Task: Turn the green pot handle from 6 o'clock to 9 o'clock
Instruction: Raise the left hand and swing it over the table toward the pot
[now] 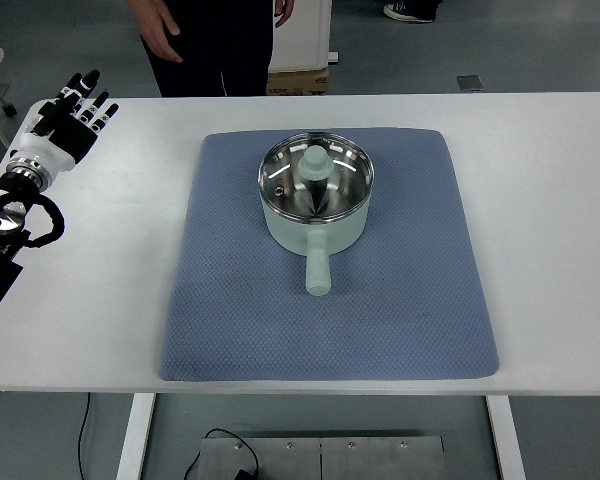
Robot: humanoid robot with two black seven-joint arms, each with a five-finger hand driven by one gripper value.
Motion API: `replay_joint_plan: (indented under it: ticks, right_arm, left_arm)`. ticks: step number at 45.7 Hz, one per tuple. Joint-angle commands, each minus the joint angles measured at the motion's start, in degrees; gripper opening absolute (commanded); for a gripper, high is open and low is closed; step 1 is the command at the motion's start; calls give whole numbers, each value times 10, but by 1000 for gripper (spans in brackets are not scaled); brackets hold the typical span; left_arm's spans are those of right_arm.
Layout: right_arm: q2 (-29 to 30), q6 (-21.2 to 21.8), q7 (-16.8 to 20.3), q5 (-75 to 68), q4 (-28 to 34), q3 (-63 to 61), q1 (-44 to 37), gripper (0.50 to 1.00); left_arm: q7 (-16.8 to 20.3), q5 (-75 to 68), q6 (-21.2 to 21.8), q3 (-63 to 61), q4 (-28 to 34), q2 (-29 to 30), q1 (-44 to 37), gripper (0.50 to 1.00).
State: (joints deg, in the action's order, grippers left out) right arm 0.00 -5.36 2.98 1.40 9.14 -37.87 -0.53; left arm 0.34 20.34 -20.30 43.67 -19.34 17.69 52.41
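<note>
Pot handle: pale green stub handle point(318, 271) points to 6 o'clock, untouched.
Left hand: black-and-white fingered left hand point(68, 120) rests at the table's 10 o'clock corner, fingers spread, holding nothing.
Pot: pale green pot point(316, 196) with a glass lid, green knob point(314, 163); contents unclear.
Mat: blue textured mat point(230, 300), pot above centre.
Room: white table point(550, 200) bare at 3 and 9 o'clock.
Person: a person point(195, 40) stands at 12 o'clock.
</note>
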Motion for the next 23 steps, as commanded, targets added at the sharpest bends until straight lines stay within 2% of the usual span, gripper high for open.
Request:
replay_joint_plan:
  ticks: [1,23]
  right_arm:
    - [0,0,0,1,0,0,0,1000]
    - [0,0,0,0,0,1,0,1000]
  left_arm:
    - [0,-1,0,-2,0,1,0,1000]
    - [0,0,7,0,0,4,21,1000]
